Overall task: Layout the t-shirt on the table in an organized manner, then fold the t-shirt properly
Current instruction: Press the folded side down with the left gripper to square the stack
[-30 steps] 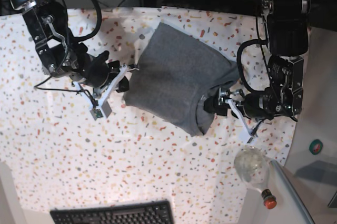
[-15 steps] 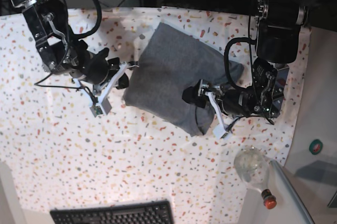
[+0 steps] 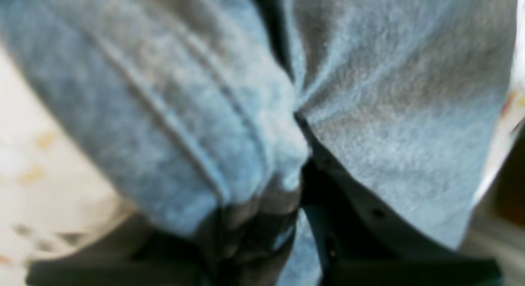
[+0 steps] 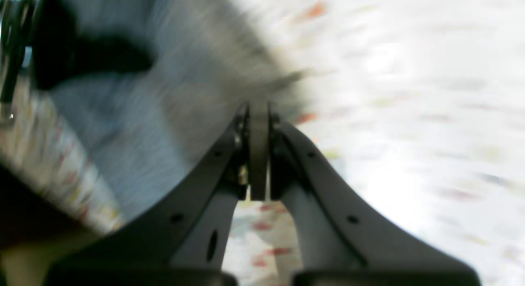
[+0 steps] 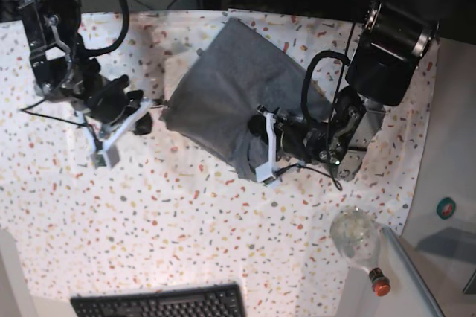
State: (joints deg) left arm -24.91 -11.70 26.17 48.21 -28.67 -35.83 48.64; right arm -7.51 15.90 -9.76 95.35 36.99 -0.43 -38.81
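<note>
A: Where did we find the t-shirt (image 5: 230, 97) at this moment?

B: It lay as a compact grey bundle on the upper middle of the table (image 5: 186, 235), doubled over itself and not spread flat.

A: And how did we read the grippers?

B: The left gripper (image 5: 262, 149) had its jaws clamped on a thick fold of the t-shirt; its wrist view was filled with bunched grey cloth. The right gripper (image 4: 258, 113) had its jaws together by the shirt's left margin, though blur left it uncertain whether they held any of it.

A: How far along did we judge the task?

B: Well along, we judged: the shirt was already folded over, and at most a last fold remained to be made
</note>
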